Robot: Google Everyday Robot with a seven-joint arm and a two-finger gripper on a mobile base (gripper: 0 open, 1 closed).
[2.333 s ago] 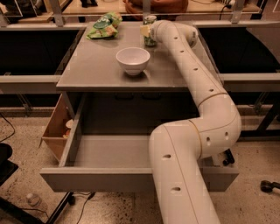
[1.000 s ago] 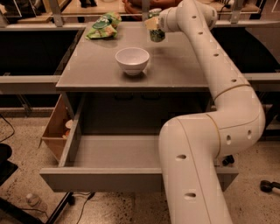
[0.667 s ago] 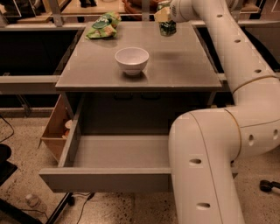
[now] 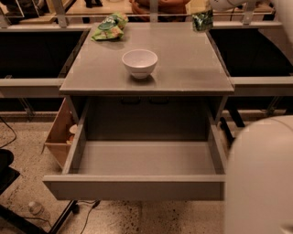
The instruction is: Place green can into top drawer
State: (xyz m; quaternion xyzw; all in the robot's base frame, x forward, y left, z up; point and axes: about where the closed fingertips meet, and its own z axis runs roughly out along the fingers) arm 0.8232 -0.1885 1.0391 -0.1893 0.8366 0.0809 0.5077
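Observation:
The green can (image 4: 202,21) hangs in the air over the far right corner of the grey table (image 4: 187,68), lifted off its top. My gripper (image 4: 207,9) is at the top edge of the camera view, shut on the can from the side, and is mostly cut off by the frame. The top drawer (image 4: 137,186) is pulled wide open below the table's front edge. Its inside is bare. The can is well behind and above the drawer.
A white bowl (image 4: 139,62) stands mid-table. A green snack bag (image 4: 109,27) lies at the far left corner. My white arm's bulk (image 4: 261,178) fills the lower right beside the drawer. A cardboard box (image 4: 57,132) stands on the floor to the left.
The gripper has lifted the green can off the table and carried it up and to the right. The arm has swung toward the right edge of the view.

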